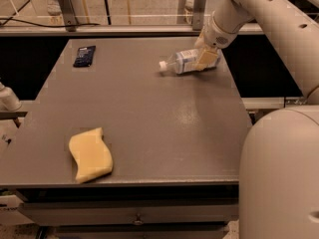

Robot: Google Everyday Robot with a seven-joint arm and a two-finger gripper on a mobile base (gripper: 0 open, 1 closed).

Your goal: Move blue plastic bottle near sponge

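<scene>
A: Where is the blue plastic bottle (179, 62)?
B: On its side at the far right of the bench (149, 108), white cap pointing left, well apart from the sponge (90, 154) at the near left
A: And the gripper (207, 59)?
B: Down at the bottle's right end, overlapping the label. Clamped or loose, I cannot tell
A: How will it handle?
B: Probably light, thin-walled and slick. It is round, so it may roll. I'd grip across the labelled middle, gently, and leave the dark blue packet (84, 55) alone

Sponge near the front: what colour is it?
Pale yellow sponge, plain, seen in the camera view; the gripper sits at the bottle.
</scene>
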